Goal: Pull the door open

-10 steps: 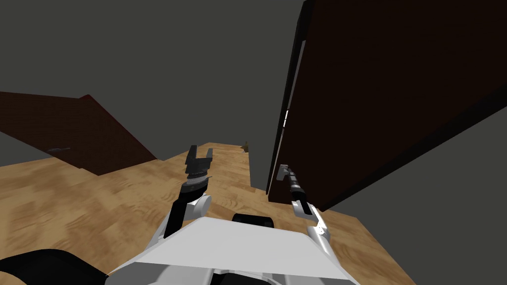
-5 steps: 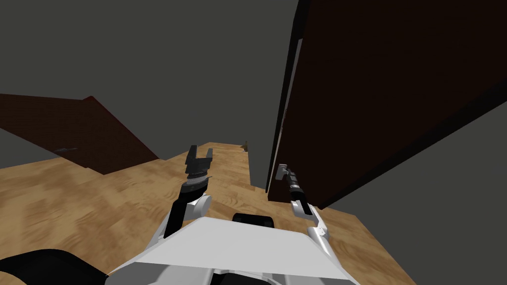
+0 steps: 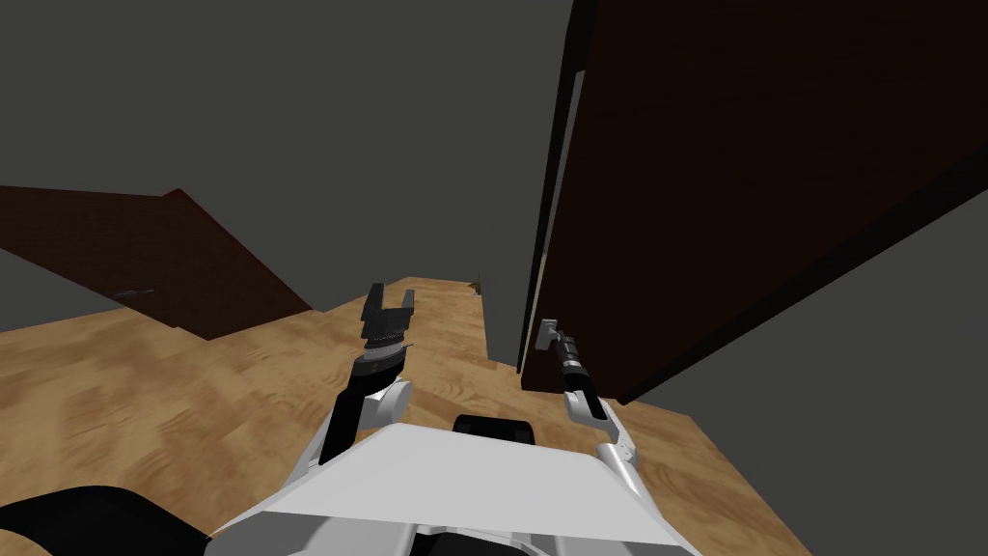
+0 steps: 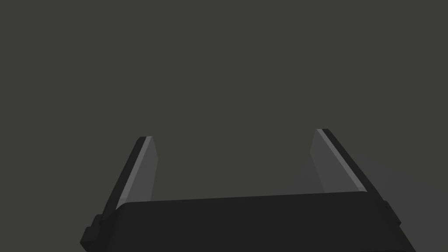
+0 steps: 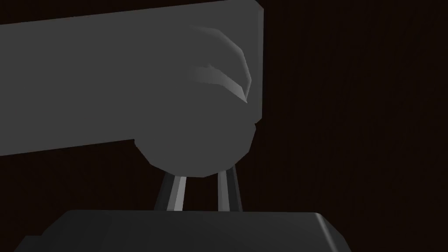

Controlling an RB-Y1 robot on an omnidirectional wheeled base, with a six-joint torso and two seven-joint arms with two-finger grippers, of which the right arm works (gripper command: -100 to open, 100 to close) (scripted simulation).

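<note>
Handle [image 5: 109, 78] of dark door [image 3: 772, 145] sits clamped in right claw [image 5: 202, 186].

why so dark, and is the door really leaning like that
Head view: dim flat light; the wide lens splays the door, so the lean is the camera's. Right wrist view: door near black, one pale glint on the handle. Left wrist view: left gripper edges catch light.

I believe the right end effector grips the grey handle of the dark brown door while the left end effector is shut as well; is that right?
Not quite: the left end effector is open, its fingers standing wide apart in the left wrist view. The right end effector does grip the grey handle of the dark brown door.
</note>
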